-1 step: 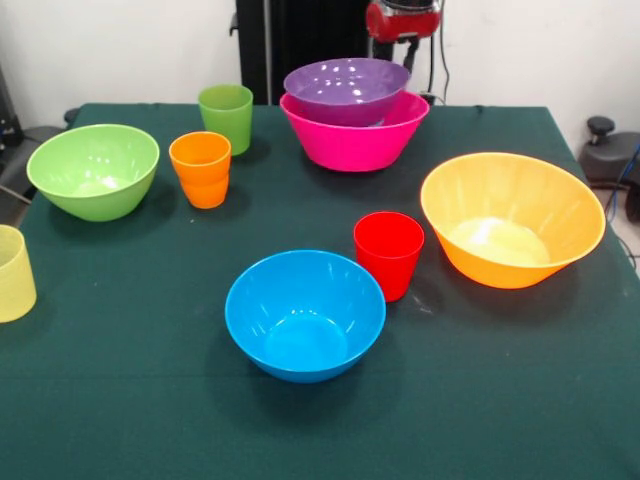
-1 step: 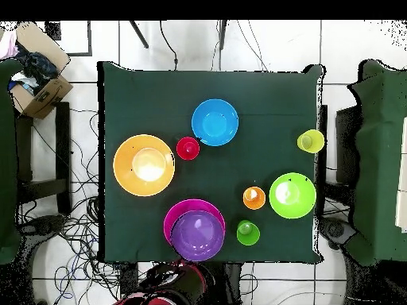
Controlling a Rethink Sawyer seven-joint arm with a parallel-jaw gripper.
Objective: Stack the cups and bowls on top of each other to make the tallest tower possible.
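The tower is barely begun, so the next piece should be picked by its rim and lowered level into the nested pair. Nearest, low in the front view, sits the blue bowl [image 1: 305, 315], the red cup [image 1: 389, 253] just beside it and the orange bowl [image 1: 512, 218] at right. Farther up, the purple bowl [image 1: 346, 90] rests inside the pink bowl [image 1: 354, 135]. The arm [image 1: 402, 20] shows just above them at the top edge; its gripper's opening cannot be told.

From the front I see the upper bowl [image 1: 346, 88] sitting in the lower bowl [image 1: 355, 150] at twelve o'clock, the widest bowl [image 1: 512, 220] at three, the near bowl [image 1: 305, 315] at six, a tumbler [image 1: 389, 252] at its two.
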